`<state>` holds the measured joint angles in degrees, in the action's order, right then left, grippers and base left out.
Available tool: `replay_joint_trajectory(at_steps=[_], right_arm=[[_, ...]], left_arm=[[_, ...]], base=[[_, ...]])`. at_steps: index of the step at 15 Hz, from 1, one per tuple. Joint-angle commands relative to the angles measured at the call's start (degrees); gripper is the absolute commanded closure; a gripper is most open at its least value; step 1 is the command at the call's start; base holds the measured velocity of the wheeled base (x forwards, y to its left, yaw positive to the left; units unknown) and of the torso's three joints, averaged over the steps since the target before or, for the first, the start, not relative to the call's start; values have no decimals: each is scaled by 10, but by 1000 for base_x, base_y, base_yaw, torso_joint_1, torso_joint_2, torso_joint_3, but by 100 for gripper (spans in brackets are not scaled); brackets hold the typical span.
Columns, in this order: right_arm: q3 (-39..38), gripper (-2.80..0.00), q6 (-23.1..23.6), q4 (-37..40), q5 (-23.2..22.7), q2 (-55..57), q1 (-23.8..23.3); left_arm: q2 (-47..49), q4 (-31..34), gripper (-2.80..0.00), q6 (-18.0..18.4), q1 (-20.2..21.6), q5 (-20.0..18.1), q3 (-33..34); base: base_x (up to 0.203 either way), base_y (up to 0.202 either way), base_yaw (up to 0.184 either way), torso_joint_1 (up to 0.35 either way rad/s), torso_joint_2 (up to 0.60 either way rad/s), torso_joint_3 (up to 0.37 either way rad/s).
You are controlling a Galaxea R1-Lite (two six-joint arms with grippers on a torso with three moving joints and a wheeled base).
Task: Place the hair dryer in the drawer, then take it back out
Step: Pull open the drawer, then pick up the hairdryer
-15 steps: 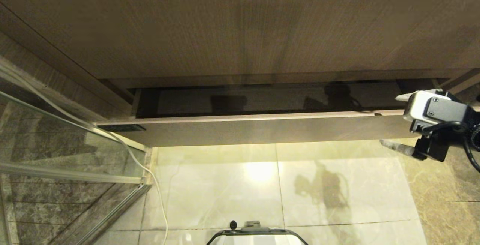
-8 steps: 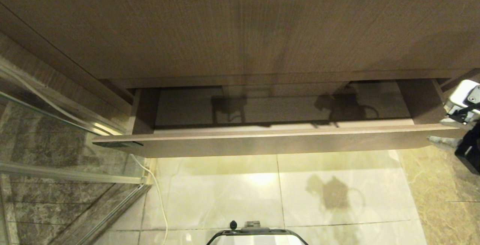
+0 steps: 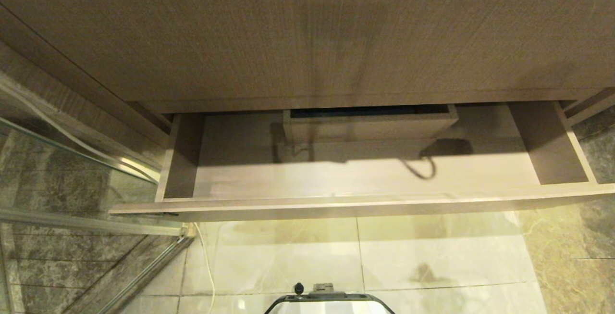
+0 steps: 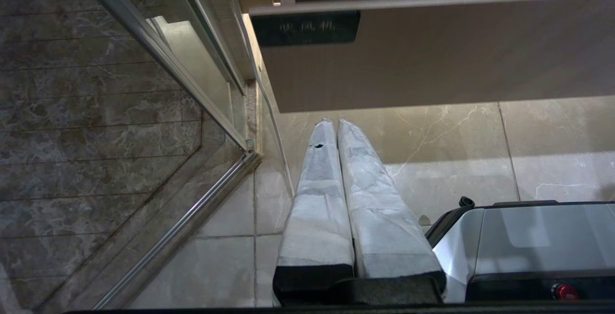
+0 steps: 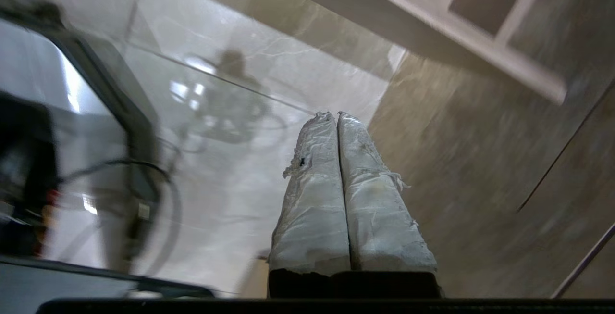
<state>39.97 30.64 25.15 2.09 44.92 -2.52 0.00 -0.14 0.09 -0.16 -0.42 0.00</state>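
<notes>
The drawer stands pulled far out from under the vanity, wide and shallow, with a bare grey-brown floor and only a cable-shaped shadow on it. The hair dryer is out of view. Neither gripper shows in the head view. My left gripper is shut and empty, hanging over the floor tiles below the left end of the drawer front. My right gripper is shut with nothing between its wrapped fingers, over the floor off the right end of the drawer.
A boxed cut-out sits at the drawer's middle back. A glass shower partition closes off the left, and a white cable runs down beside it. My base is at the near edge. The vanity top overhangs the drawer.
The drawer has slid much further out. My right gripper, open at the drawer front's right end a second ago, has drawn away out of the head view and shut.
</notes>
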Motion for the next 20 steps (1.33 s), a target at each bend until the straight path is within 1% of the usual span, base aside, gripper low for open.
replay_joint_trajectory(at_steps=[1,4,5,10,12,14,17,20], right_arm=[[-22,0,-71,15,5,-118,-6],[-24,0,-148,42,36,-196,-20],[-23,0,-156,45,52,-216,-21],[1,0,-161,77,121,-284,-22],[12,0,-161,76,124,-297,-22],[18,0,-161,50,125,-298,-21],[16,0,-157,-9,124,-301,-21],[25,0,-157,-16,124,-298,-22]], left_arm=[[0,0,0,0,0,0,0],[0,0,0,0,0,0,1],[0,0,0,0,0,0,0],[0,0,0,0,1,0,0],[0,0,0,0,0,0,0],[0,0,0,0,0,0,0],[0,0,0,0,0,0,1],[0,0,0,0,0,0,1]], base=[[0,0,0,0,0,0],[0,0,0,0,0,0],[0,0,0,115,-148,-22],[0,0,0,232,-428,-180],[0,0,0,131,-473,-209],[0,0,0,99,-494,-206],[0,0,0,411,-498,-230],[0,0,0,363,-506,-238]])
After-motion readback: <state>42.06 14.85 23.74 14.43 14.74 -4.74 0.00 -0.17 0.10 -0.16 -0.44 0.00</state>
